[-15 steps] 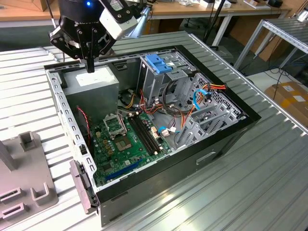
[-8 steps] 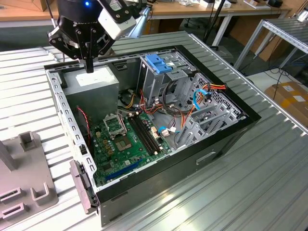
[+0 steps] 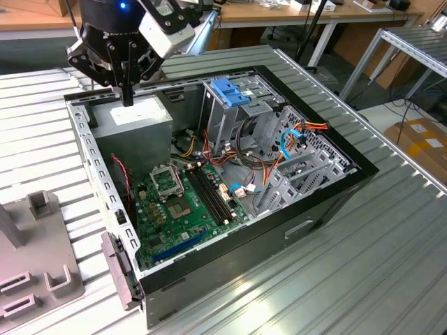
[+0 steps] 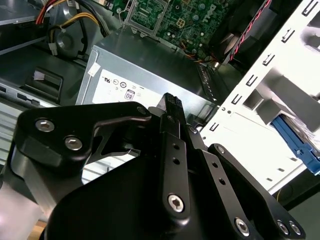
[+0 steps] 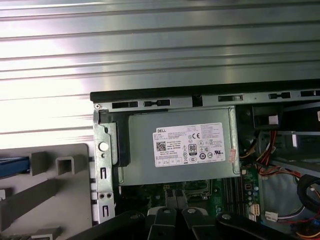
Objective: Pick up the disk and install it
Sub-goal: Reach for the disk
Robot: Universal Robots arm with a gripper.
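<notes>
Exterior view: gripper [image 3: 128, 98], its 2 fingers [image 4: 172, 135] clenched on nothing, hangs above the power supply [image 3: 133, 115]; best spread them squarely before reaching the disk [image 4: 299, 144] alongside.

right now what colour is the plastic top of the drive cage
Blue; the plastic top shows best in the exterior view.

An open desktop case [image 3: 230, 262] is laid flat on the ribbed metal bench [image 3: 377, 279]. A grey power supply [image 3: 133, 120] with a white label is tucked into one corner, a green motherboard [image 3: 178, 206] is seen right beside it, and cables [image 3: 276, 150] are tangled next to a blue-topped drive cage [image 3: 227, 91]. A grey fixture [image 3: 31, 251] is parked outside the case, at the exterior view's left.
</notes>
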